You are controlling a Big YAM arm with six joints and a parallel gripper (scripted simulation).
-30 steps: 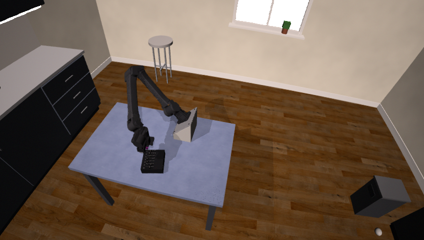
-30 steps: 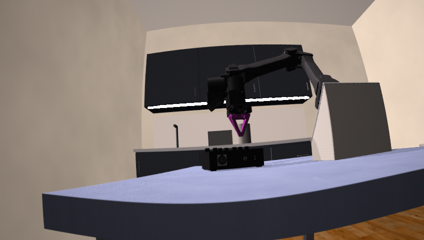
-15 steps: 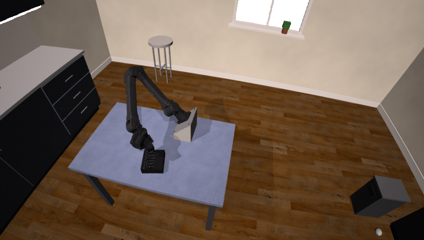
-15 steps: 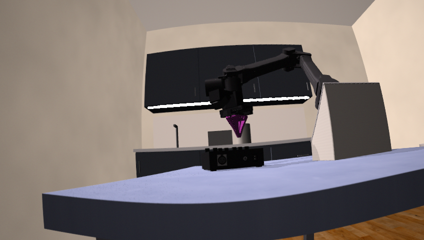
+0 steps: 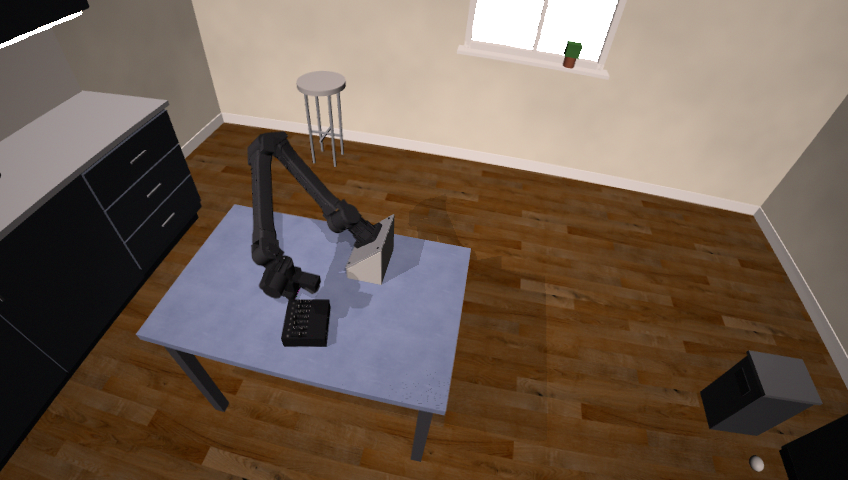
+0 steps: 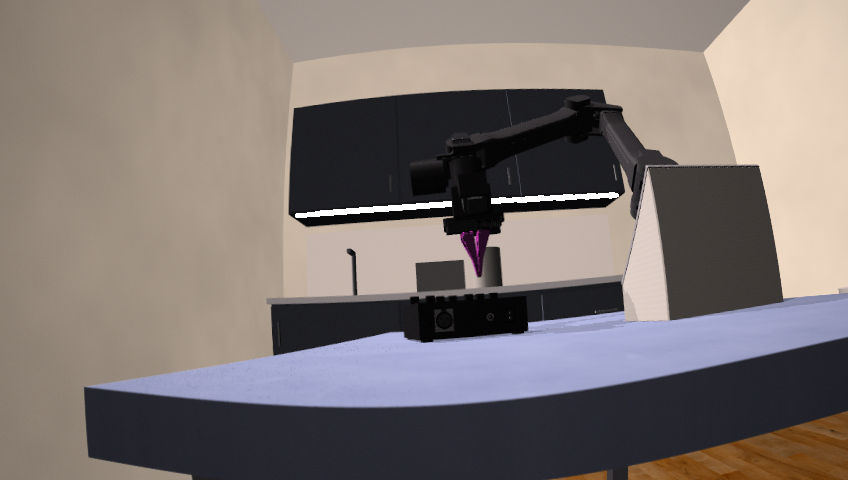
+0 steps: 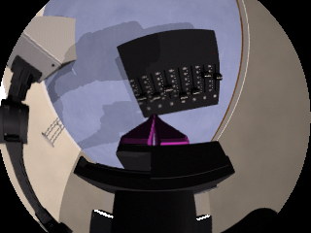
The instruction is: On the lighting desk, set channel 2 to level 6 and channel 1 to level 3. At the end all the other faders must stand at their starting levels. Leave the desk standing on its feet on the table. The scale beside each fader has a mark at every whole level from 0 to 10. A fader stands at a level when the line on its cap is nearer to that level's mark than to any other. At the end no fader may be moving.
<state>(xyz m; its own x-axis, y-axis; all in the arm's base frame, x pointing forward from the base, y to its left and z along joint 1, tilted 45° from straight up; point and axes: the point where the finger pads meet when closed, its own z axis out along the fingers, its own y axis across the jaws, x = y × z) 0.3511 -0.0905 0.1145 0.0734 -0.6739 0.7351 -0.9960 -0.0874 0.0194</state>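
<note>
Desk (image 5: 308, 323) on its feet near the middle of the table (image 5: 397, 362), well left of the grey wedge mount (image 5: 376, 254). Gripper (image 6: 477, 261) clenched on nothing, magenta fingers pinched to a single point, poised above the desk's fader end, not touching. Six faders (image 7: 174, 85) in a row in wrist view; caps near similar heights, rightmost higher; numbering and scale marks too small to read. Judged step: approach to push one cap. Advice: confirm which end holds channel 1; descend just beside the cap, on the side away from target; push along the slot only, slowly; avoid neighbouring caps; keep downward force light so the desk stays put.
</note>
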